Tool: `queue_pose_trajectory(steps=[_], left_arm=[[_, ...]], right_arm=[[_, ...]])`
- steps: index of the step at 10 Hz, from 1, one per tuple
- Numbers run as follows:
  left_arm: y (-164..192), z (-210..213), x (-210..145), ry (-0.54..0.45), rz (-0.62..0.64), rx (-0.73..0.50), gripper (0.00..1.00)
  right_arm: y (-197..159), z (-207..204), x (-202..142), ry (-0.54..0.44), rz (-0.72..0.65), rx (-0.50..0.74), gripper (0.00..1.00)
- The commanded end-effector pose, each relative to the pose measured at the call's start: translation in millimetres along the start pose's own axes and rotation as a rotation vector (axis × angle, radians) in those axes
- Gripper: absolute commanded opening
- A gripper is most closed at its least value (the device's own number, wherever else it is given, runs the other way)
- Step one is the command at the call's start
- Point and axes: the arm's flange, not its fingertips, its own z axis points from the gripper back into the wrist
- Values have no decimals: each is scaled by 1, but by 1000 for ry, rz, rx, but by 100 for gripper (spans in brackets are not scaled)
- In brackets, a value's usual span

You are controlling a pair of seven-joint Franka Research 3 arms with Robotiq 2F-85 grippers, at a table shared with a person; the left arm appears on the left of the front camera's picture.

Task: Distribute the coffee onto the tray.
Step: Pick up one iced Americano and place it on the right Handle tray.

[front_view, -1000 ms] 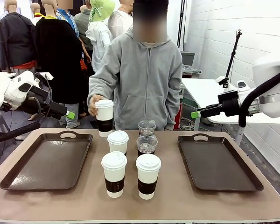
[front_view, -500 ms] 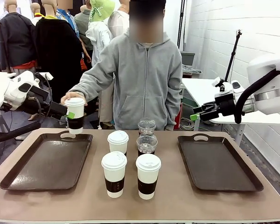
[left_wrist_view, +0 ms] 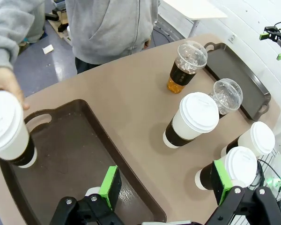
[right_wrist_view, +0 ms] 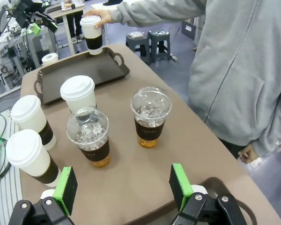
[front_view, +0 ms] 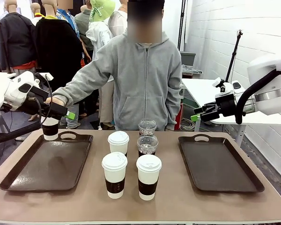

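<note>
White lidded paper cup (front_view: 50,127), brown sleeve, has moved in the person's hand (front_view: 55,100) from mid-table to the left tray (front_view: 51,164). It is now off to the left of the left gripper (front_view: 70,115) tips, still gripped. First delivery likely nearly done. Left gripper gapes wide, empty. Right gripper (right_wrist_view: 124,187) is the same, with the other five cups (right_wrist_view: 88,136) just ahead.
</note>
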Motion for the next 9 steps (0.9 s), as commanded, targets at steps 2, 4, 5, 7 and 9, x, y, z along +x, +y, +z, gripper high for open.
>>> queue_pose_trajectory(steps=[2,4,5,7,9], left_arm=[[5,-3,-1,-8,-16,-19,100],[5,-3,-1,-8,-16,-19,100],[5,-3,-1,-8,-16,-19,100],[5,-3,-1,-8,-16,-19,100],[5,-3,-1,-8,-16,-19,100]], right_arm=[[-34,-11,-12,-60,79,12,100],[-58,-28,-25,-73,168,-6,100],[-65,-36,-32,-81,201,-14,100],[-76,-58,-44,-77,266,-21,100],[-90,-79,-54,-77,274,-18,100]])
